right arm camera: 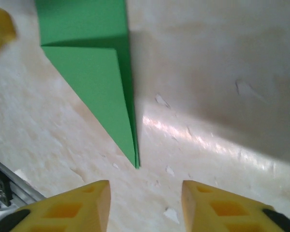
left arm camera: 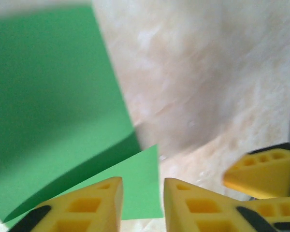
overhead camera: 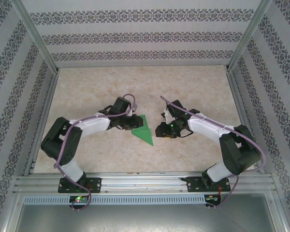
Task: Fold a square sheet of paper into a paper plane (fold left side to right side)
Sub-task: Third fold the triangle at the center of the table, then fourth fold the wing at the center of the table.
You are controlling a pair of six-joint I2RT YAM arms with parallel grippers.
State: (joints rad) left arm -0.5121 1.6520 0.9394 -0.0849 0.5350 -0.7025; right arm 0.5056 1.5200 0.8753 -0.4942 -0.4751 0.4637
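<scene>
Seen from above, two robot arms reach inward over a pale marbled table [overhead camera: 183, 82]. Each arm is bent at the elbow, with its wrist turned toward the middle. A green paper [overhead camera: 144, 130] lies flat on the table between them. It is folded into a pointed wedge, with its tip aimed toward the near edge.

The left gripper [overhead camera: 134, 122] sits low at the paper's left edge. In the left wrist view, its yellow fingers [left arm camera: 94, 205] stand a little apart with a green flap of the paper in the gap, but they grip nothing. One finger overlaps a folded flap of the paper [left arm camera: 53, 96].

The right gripper [overhead camera: 161, 129] is just to the right of the paper and not touching it. In the right wrist view, its jaws are spread wide and empty. The paper's [right arm camera: 92, 67] sharp tip points toward the near edge.
</scene>
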